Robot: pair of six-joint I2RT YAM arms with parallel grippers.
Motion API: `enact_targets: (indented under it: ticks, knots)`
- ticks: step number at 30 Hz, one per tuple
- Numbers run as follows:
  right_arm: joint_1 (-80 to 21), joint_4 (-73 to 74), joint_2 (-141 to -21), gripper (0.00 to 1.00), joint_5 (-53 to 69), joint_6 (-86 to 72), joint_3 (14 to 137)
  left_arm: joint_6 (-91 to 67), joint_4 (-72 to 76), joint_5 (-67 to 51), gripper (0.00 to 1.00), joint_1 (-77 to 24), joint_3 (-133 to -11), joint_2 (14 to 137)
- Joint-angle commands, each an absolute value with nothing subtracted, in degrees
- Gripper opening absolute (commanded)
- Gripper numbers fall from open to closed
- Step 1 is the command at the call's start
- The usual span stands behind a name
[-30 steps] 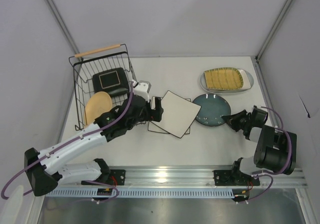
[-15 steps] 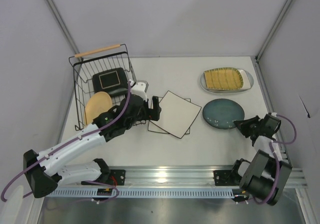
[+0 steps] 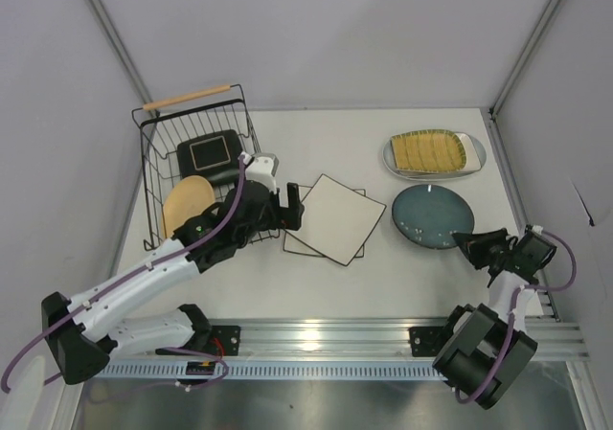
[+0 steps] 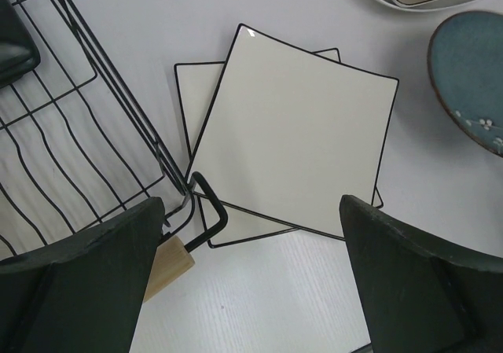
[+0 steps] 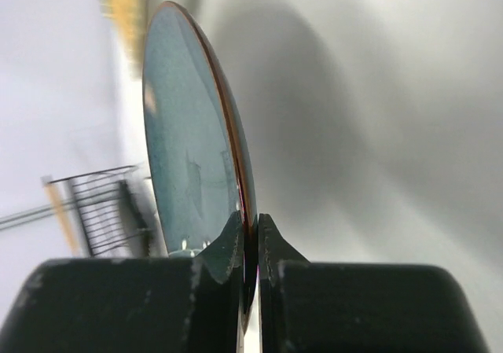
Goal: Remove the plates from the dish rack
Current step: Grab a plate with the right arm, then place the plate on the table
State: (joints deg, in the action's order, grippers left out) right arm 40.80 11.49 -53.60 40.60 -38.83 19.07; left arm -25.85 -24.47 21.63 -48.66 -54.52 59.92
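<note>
Plates are seen from above: a tan round plate [image 3: 188,205] and a black square plate [image 3: 213,151] inside the dish rack [image 3: 196,114] at the worktop's [image 3: 316,286] left rear — two white square plates [image 3: 340,217] stacked askew beside it. Left wrist: the left gripper's [image 4: 251,282] jaws are spread, empty, above them. Right wrist: the speckled teal plate's [image 5: 189,133] rim is clamped edge-on by the right gripper [image 5: 250,231].
</note>
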Motion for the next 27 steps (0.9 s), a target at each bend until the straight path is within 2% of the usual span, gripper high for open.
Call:
enact_targets:
  ticks: [1, 7, 14, 21, 27]
  knots:
    - [42.1, -8.77, -48.88, 0.0, 56.16, -50.78, 18.2, -25.14, -23.64, 21.62, 0.99, -47.64, -53.7, 57.75]
    - [39.56, -16.17, -48.6, 0.0, 56.95, -53.27, 18.98, -25.22, -23.56, 21.45, 0.99, -46.58, -52.91, 57.22]
    - [20.61, -3.97, -55.89, 0.0, 49.85, -39.65, 33.02, -25.75, -23.2, 21.36, 1.0, -46.23, -52.82, 57.22]
    - [6.53, -10.89, -67.13, 0.0, 43.95, -39.72, 35.24, -26.1, -23.73, 21.97, 1.0, -45.7, -51.77, 55.02]
    - [0.18, -18.98, -77.95, 0.0, 42.45, -41.83, 35.77, -26.46, -23.82, 22.15, 1.0, -45.44, -50.89, 53.44]
